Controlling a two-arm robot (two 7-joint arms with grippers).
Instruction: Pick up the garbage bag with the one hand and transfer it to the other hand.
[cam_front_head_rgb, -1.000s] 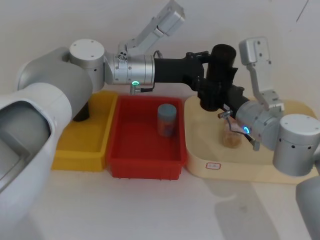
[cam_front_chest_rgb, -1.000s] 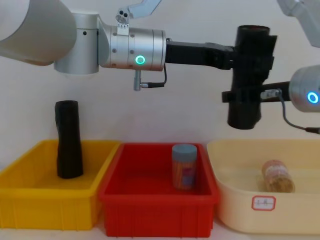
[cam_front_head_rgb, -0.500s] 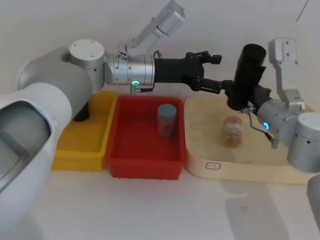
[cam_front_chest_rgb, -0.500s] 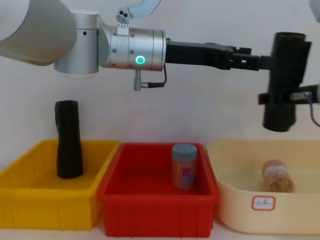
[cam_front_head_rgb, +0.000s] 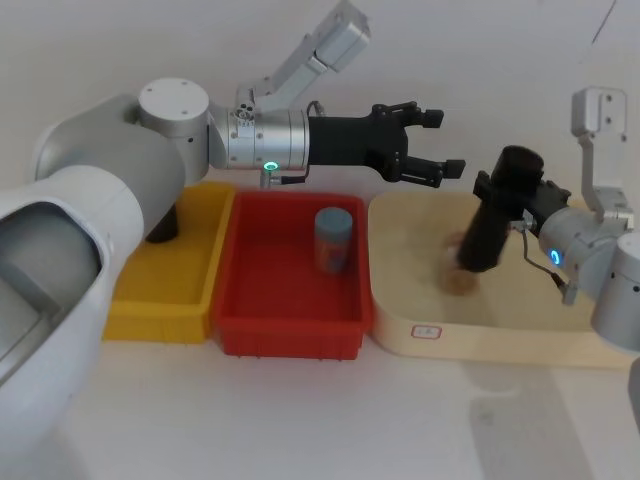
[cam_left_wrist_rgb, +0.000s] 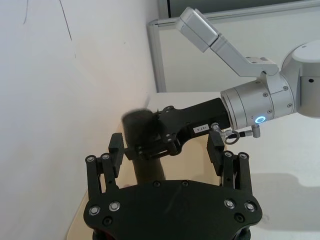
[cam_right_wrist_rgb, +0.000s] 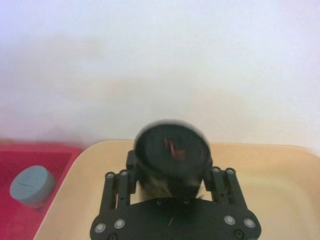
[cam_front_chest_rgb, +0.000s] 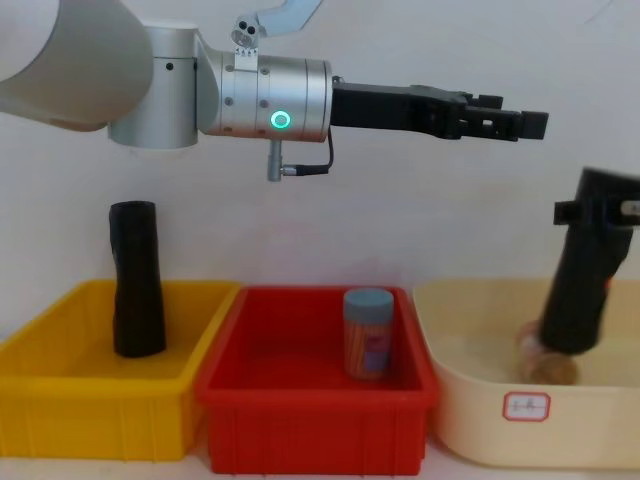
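Note:
The garbage bag (cam_front_head_rgb: 495, 212) is a black roll, tilted, with its lower end down in the cream tray (cam_front_head_rgb: 470, 335). My right gripper (cam_front_head_rgb: 512, 198), on the blue-lit arm, is opening around the bag's upper part. In the chest view the garbage bag (cam_front_chest_rgb: 583, 270) leans over the cream tray (cam_front_chest_rgb: 480, 420) at the right edge. The right wrist view looks down on the bag's round top (cam_right_wrist_rgb: 172, 152) between the fingers (cam_right_wrist_rgb: 131, 162). My left gripper (cam_front_head_rgb: 440, 142), on the green-lit arm, hangs open and empty above and left of the bag. It also shows in the chest view (cam_front_chest_rgb: 520, 122).
A yellow bin (cam_front_chest_rgb: 60, 400) at the left holds another black roll (cam_front_chest_rgb: 135, 280), standing upright. The red bin (cam_front_chest_rgb: 310, 420) in the middle holds a blue-lidded jar (cam_front_chest_rgb: 367, 333). A small jar (cam_front_chest_rgb: 545, 368) lies in the cream tray, partly behind the bag.
The left gripper stayed in place, open. The right gripper carried the bag to the right, then began to open, so that the bag tilted and slid down into the cream tray.

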